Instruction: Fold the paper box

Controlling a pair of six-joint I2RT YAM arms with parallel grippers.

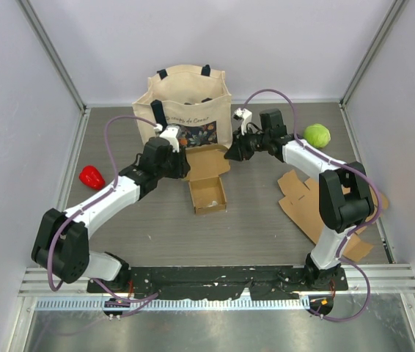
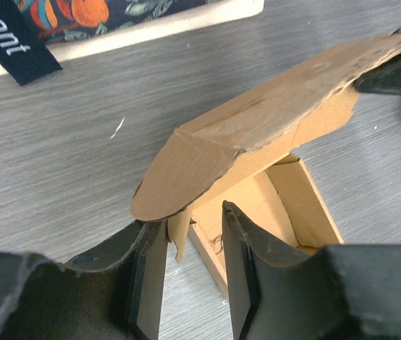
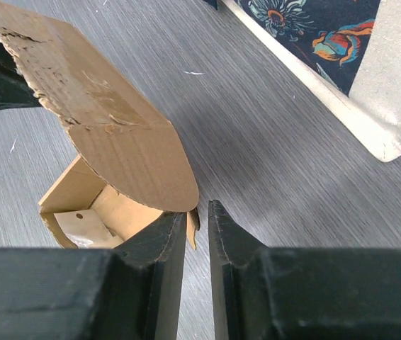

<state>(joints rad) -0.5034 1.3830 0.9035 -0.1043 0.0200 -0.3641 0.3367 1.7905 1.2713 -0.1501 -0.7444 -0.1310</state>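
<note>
The brown paper box [image 1: 209, 194] stands open in the middle of the table, its lid [image 1: 209, 160] raised at the far side toward the bag. My left gripper [image 1: 185, 163] is at the lid's left end. In the left wrist view the rounded lid ear [image 2: 179, 177] rests over the left finger, and a small cardboard tab [image 2: 178, 230] hangs between the open jaws [image 2: 193, 219]. My right gripper [image 1: 229, 154] is at the lid's right end. There the other ear [image 3: 137, 159] lies over one finger, and a tab [image 3: 193, 227] sits in the narrow gap of the jaws [image 3: 197, 209].
A beige tote bag [image 1: 189, 103] with a floral panel stands just behind the box. A green round fruit [image 1: 317, 135] lies at the back right and a red pepper [image 1: 91, 177] at the left. Flat unfolded cardboard [image 1: 310, 205] lies at the right.
</note>
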